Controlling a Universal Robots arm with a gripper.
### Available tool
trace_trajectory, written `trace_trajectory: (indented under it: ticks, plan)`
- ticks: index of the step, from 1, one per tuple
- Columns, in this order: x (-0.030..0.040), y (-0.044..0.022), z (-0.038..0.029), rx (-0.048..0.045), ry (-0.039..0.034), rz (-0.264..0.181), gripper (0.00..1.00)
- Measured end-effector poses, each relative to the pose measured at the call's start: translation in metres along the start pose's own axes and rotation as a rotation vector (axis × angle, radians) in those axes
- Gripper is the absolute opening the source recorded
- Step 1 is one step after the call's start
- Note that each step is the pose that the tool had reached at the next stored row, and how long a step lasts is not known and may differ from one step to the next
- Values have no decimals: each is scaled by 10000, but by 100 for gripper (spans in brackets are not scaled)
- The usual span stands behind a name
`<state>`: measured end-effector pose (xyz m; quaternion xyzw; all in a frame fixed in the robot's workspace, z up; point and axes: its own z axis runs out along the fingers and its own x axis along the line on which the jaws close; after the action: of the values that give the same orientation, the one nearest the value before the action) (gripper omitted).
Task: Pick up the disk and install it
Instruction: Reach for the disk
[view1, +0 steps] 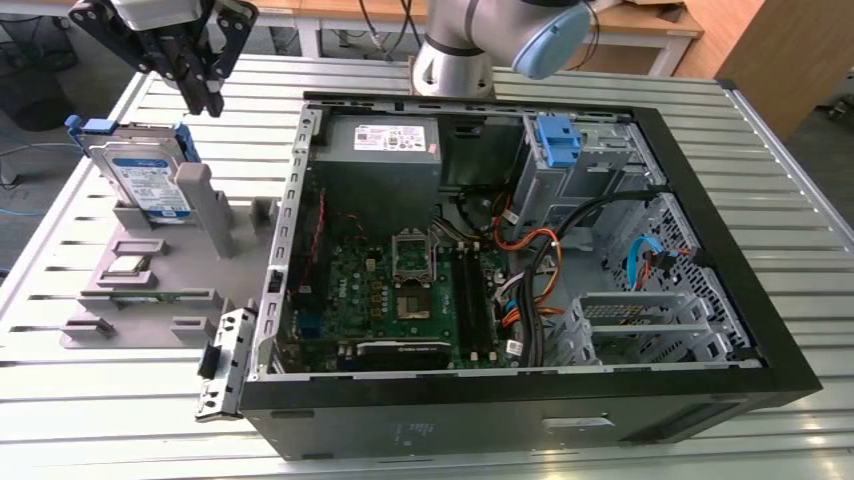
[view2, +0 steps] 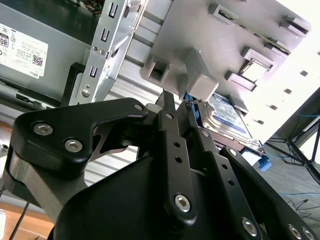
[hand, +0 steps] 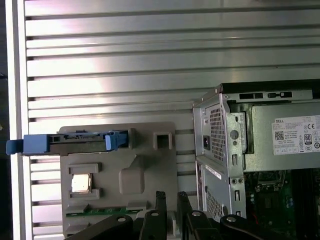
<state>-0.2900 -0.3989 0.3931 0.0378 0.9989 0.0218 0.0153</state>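
One empty gripper (view1: 207, 100), jaws a narrow gap apart, hangs upper left in the exterior view; we see the disk (view1: 144, 180) standing on edge in a grey fixture (view1: 214, 215) just below, slightly leftward.

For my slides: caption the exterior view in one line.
Gripper poised near the disk, standing on edge in a grey holder beside the open computer case.

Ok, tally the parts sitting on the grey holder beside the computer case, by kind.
Disk: 1
Processor chip: 1
Memory stick: 1
Total: 3
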Motion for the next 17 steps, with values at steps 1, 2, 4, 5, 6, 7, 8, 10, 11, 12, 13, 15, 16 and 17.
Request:
trace_trajectory:
  ticks: [1,2,4,5,6,7,8,10,11,12,13,15,16,17]
  plan:
    - [14,-1,0,0,0,0,24]
    - [27,-2,-1,0,0,0,24]
    - [53,-4,-1,-1,-1,0,24]
    - [66,-5,-1,-1,-1,0,24]
    - [79,-6,-2,0,0,0,24]
    - [92,-7,-2,0,1,0,24]
    - [105,-8,-3,0,0,0,24]
    - [130,-10,-3,0,0,0,24]
    - [142,-11,-4,0,0,0,24]
    - [152,-12,-4,0,0,-1,24]
    - [161,-12,-4,0,0,0,24]
    - [185,-14,-4,0,-1,0,24]
    - [197,-15,-5,0,0,0,24]
    - [210,-16,-5,0,0,0,24]
